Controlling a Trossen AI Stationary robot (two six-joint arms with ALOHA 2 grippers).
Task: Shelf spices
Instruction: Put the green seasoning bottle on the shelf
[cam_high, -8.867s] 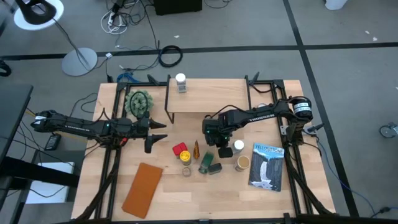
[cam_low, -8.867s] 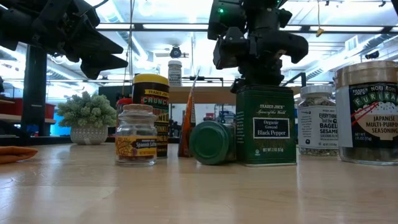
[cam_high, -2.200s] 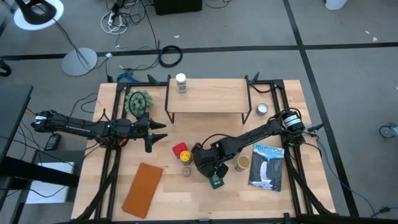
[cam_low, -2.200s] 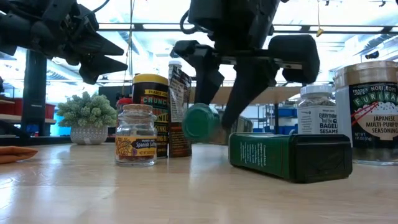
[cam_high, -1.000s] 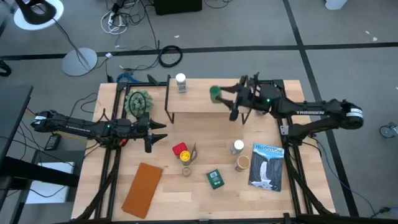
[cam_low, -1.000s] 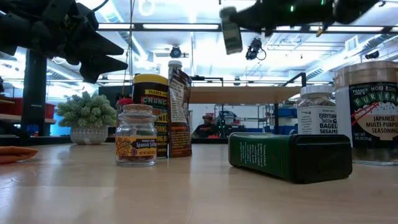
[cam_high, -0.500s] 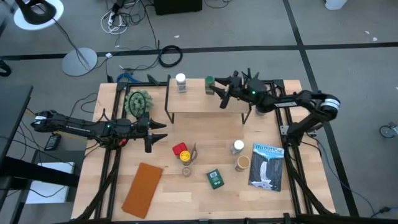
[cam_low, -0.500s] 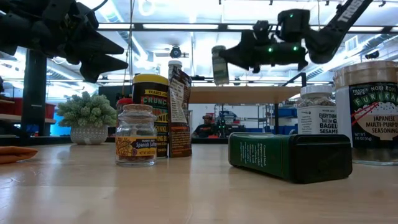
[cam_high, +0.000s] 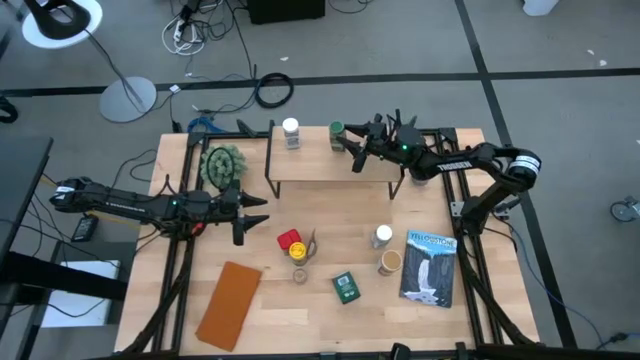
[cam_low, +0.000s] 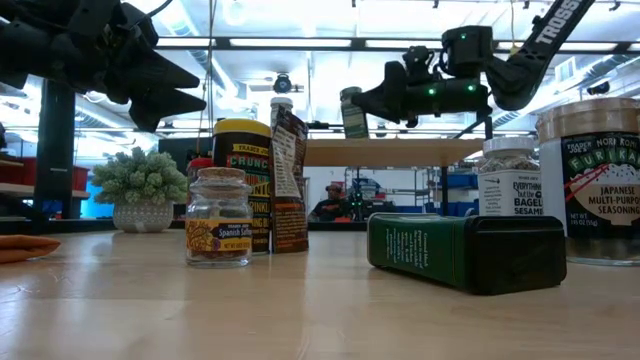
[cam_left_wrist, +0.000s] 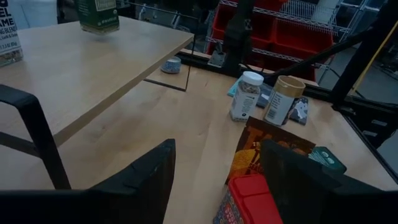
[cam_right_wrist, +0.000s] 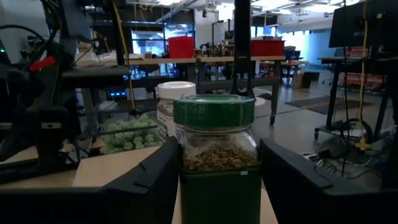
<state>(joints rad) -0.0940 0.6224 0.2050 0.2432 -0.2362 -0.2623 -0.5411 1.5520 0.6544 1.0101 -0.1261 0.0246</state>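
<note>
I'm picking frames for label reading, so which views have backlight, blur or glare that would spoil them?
Low view: bright ceiling lights backlight the scene, leaving the left gripper a dark silhouette, though the dark green rectangular tin lying on its side reads fairly clearly. Right wrist view: the green-lidded glass jar is sharp, the room behind soft. High view: even light, labels too small to read.
</note>
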